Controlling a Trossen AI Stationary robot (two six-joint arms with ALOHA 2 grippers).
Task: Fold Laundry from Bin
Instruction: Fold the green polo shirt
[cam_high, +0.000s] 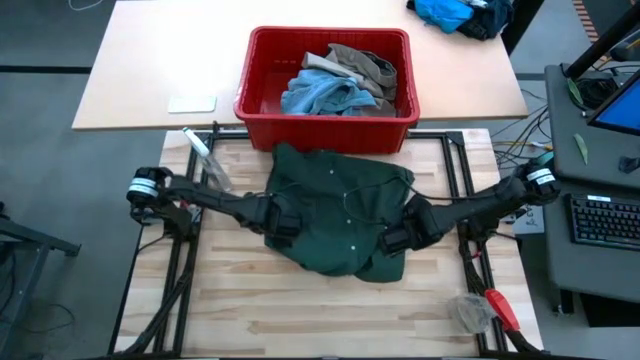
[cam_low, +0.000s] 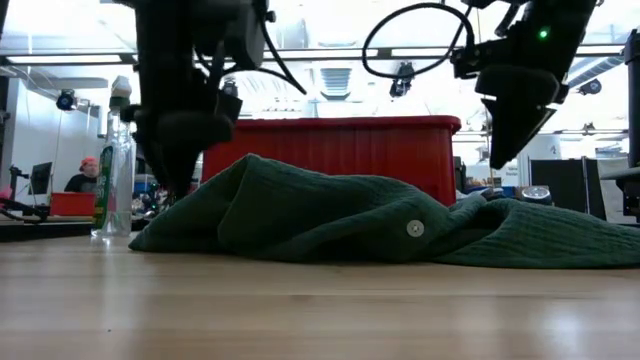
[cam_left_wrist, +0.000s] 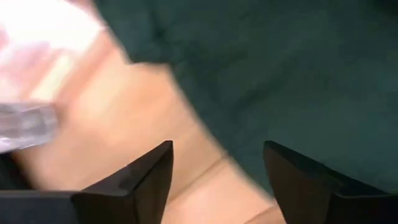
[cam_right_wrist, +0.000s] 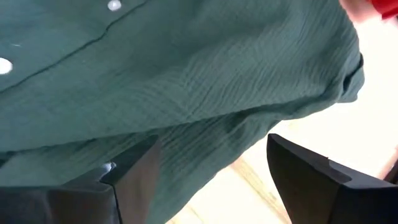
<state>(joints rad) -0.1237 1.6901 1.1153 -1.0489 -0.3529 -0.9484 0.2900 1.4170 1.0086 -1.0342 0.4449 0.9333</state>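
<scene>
Left gripper (cam_high: 283, 222) at nine o'clock and right gripper (cam_high: 395, 238) at three stand apart over green garment (cam_high: 335, 215); uneven regrasp risks bunching.

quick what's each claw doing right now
left claw: open, empty, at the green garment's edge
right claw: open, empty, over the same garment

Seen from above, the 2 dark arms reach inward from opposite table edges, elbows low, wrists angled toward the middle. The left gripper (cam_high: 283, 226) hangs with its fingers (cam_left_wrist: 149, 177) spread apart, nothing between them. The right gripper (cam_high: 396, 238) mirrors it, its 2 fingers (cam_right_wrist: 140, 174) likewise parted and holding nothing.
</scene>
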